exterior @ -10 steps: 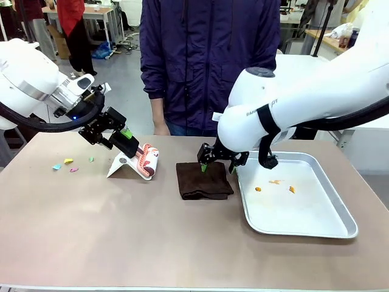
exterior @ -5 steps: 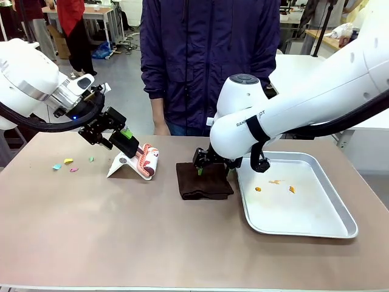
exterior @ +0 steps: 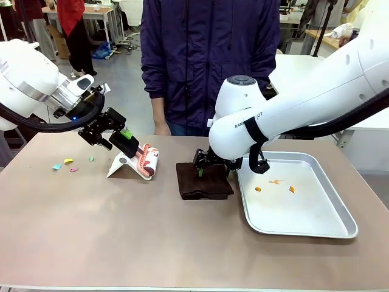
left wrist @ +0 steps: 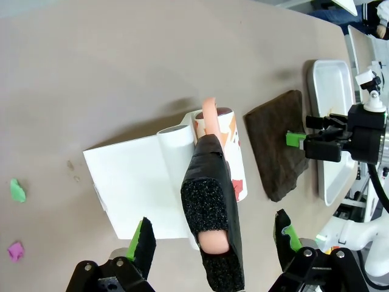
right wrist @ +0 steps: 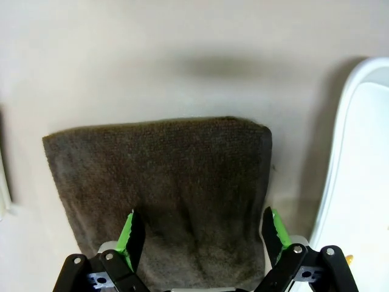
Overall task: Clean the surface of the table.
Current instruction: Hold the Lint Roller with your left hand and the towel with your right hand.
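Table: large matte brownish-taupe table point(exterior: 121, 243); it spans the front view under both arms, its near half bare.
Tray: rectangular silver metal tray point(exterior: 304, 213) at 3 o'clock, holding small orange crumbs point(exterior: 275, 182).
Cloth: folded dark brown towelling cloth point(exterior: 203, 182), just toward 12 o'clock of the table's centre, lying flat.
Right gripper: the right gripper point(right wrist: 202, 234) has lowered slightly and now hovers over the cloth's edge with its fingers spread. It looks like lining up to pick up the wiper.
Left gripper: the left gripper point(left wrist: 214, 238) is unchanged, its fingers apart either side of a black foam-sleeved handle point(left wrist: 209, 201) above a white plastic scoop point(exterior: 121, 165).
Scraps: small green, yellow and pink bits point(exterior: 68, 162) at 10 o'clock are still unswept (so the cleaning is barely begun).
Person: someone in a dark blue jacket point(exterior: 209, 61) stands at 12 o'clock.
Hidden: whether the right fingertips touch the cloth is hard to tell, and the arm's body covers the cloth's far corner.
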Controlling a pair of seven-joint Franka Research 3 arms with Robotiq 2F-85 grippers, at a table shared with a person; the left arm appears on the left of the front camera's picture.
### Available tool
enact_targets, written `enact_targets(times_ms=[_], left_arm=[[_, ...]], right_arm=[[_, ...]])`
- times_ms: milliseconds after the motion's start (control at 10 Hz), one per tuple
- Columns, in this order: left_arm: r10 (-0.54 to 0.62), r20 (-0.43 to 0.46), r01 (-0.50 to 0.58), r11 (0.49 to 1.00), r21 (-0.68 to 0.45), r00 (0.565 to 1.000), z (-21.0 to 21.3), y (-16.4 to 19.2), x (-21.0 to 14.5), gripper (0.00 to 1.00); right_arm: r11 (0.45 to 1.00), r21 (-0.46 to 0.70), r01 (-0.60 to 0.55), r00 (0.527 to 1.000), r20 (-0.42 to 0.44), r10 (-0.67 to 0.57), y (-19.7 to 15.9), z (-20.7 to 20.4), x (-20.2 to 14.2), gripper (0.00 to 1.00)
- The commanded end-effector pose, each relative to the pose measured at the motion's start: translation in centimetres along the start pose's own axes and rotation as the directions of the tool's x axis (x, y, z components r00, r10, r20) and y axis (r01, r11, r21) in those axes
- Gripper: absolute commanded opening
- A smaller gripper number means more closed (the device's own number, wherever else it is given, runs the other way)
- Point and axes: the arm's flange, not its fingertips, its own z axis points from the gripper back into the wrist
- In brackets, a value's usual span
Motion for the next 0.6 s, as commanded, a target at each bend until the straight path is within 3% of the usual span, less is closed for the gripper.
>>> enact_targets(times_ms=[0,100,200,300,400,500], left_arm=[[0.017,0.026,-0.017,1.0,-0.004,1.0,0.2,-0.59,-0.53,0.6],[0.017,0.023,-0.016,1.0,-0.004,1.0,0.21,-0.58,-0.56,0.4],[0.019,0.017,-0.019,1.0,-0.011,1.0,0.13,-0.58,-0.54,0.0],[0.015,0.017,-0.015,1.0,-0.011,1.0,0.13,-0.66,-0.53,0.0],[0.011,0.02,-0.011,1.0,-0.009,1.0,0.13,-0.81,-0.5,0.0],[0.008,0.022,-0.007,1.0,-0.009,1.0,0.16,-0.86,-0.46,0.13]], right_arm=[[0.998,-0.045,0.032,0.999,0.002,-0.032,0.85,0.05,0.46,1.0],[0.999,-0.043,0.025,1.0,-0.007,-0.025,0.74,-0.03,0.41,0.45],[0.999,-0.029,0.025,0.999,-0.026,-0.026,0.69,-0.11,0.4,0.42],[0.999,-0.025,0.024,0.999,-0.032,-0.025,0.69,-0.16,0.39,0.0],[0.999,-0.021,0.025,0.999,-0.032,-0.026,0.71,-0.17,0.41,0.0],[1.0,-0.015,0.026,0.999,-0.037,-0.027,0.7,-0.22,0.4,0.0]])
